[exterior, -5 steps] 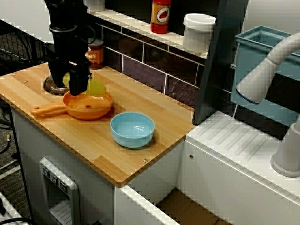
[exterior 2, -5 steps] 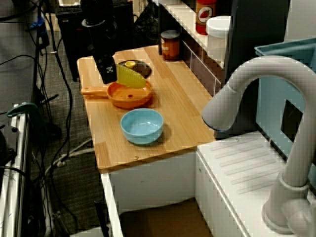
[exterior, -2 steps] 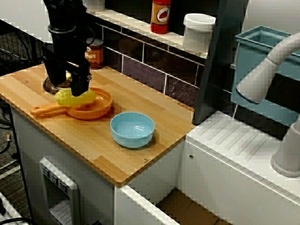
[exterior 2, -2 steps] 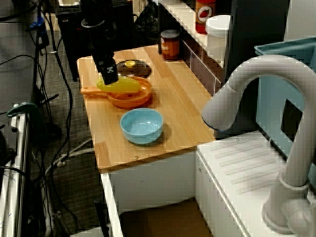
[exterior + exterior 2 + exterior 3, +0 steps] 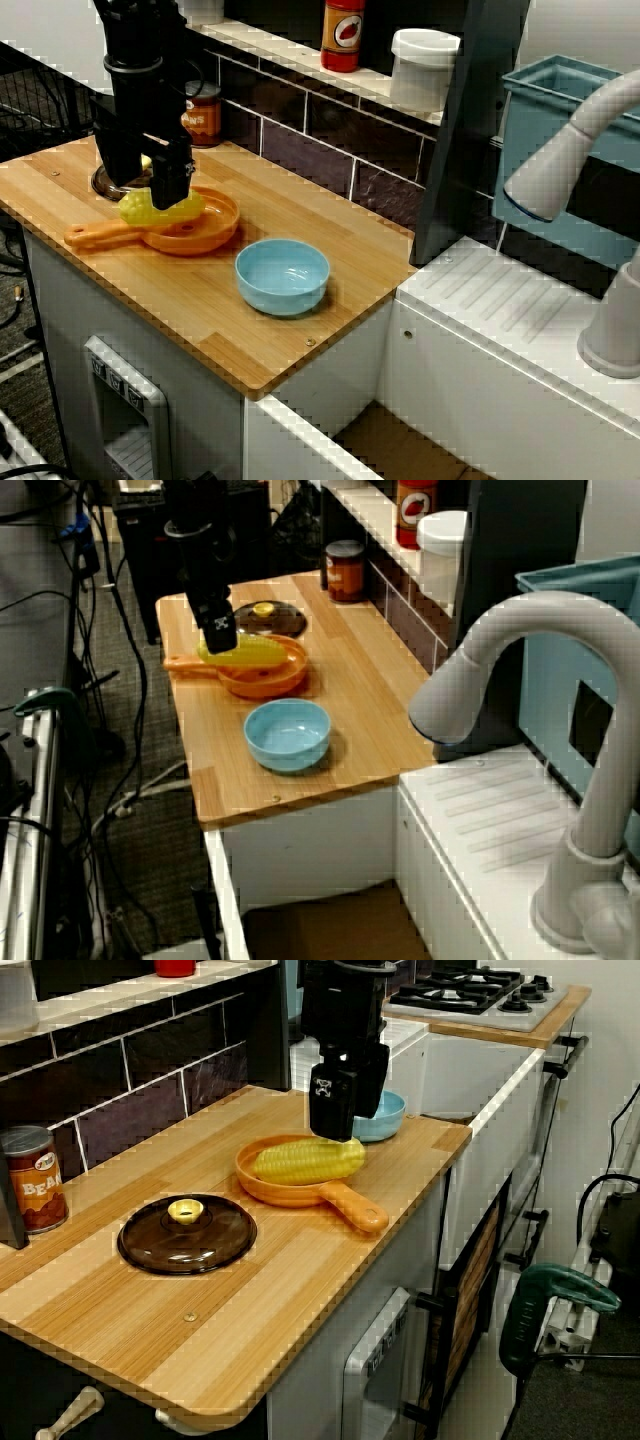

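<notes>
A yellow corn cob (image 5: 160, 210) (image 5: 243, 654) (image 5: 305, 1160) lies across an orange pan (image 5: 205, 235) (image 5: 262, 683) (image 5: 350, 1207) on the wooden counter (image 5: 330, 250). My black gripper (image 5: 145, 182) (image 5: 220, 640) (image 5: 333, 1125) hangs straight down just above the cob's end that is over the pan's handle side. Its fingers stand apart and hold nothing. In the front view the gripper hides part of the cob. A light blue bowl (image 5: 283, 275) (image 5: 287, 734) (image 5: 385, 1115) sits beside the pan, toward the sink.
A dark brown lid (image 5: 187, 1232) (image 5: 268, 615) with a yellow knob lies behind the pan. A bean can (image 5: 30, 1180) (image 5: 205, 112) stands by the tiled wall. A red bottle (image 5: 343, 35) and a white container (image 5: 423, 68) stand on the shelf. A grey faucet (image 5: 575, 140) rises at the right.
One second ago the cob was tilted in the gripper above the pan. It now lies flat in the pan, let go, and the gripper still hangs close over it.
</notes>
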Motion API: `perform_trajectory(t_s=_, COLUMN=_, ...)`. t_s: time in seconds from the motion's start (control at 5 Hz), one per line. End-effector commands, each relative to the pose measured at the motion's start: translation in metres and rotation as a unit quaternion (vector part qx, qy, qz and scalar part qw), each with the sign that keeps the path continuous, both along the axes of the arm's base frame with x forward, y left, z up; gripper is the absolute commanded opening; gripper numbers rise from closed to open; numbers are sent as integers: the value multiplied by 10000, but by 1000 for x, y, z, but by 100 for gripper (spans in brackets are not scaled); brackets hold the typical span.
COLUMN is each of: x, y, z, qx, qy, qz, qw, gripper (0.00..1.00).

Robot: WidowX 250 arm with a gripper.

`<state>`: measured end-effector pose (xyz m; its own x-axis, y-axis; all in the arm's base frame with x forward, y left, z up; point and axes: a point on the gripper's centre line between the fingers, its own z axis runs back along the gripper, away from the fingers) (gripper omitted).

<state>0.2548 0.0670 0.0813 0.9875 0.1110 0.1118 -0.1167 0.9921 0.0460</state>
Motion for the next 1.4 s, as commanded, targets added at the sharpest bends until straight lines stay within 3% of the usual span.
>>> perform_trajectory(t_s=0.0, x=10, y=-14, z=25, qx=-2, qy=-301, qz=-222, qw=9993, gripper=100)
perform_trajectory(t_s=0.2, x=16, y=-31, z=30, qx=-44, qy=-312, qz=-332, qw=9990, gripper=100)
perform_trajectory(t_s=0.8, x=40, y=-76, z=19, qx=320, qy=-249, qz=-372, qw=9985, gripper=100)
perform_trajectory(t_s=1.2, x=52, y=-94, z=-3, qx=427, qy=51, qz=-495, qw=9978, gripper=100)
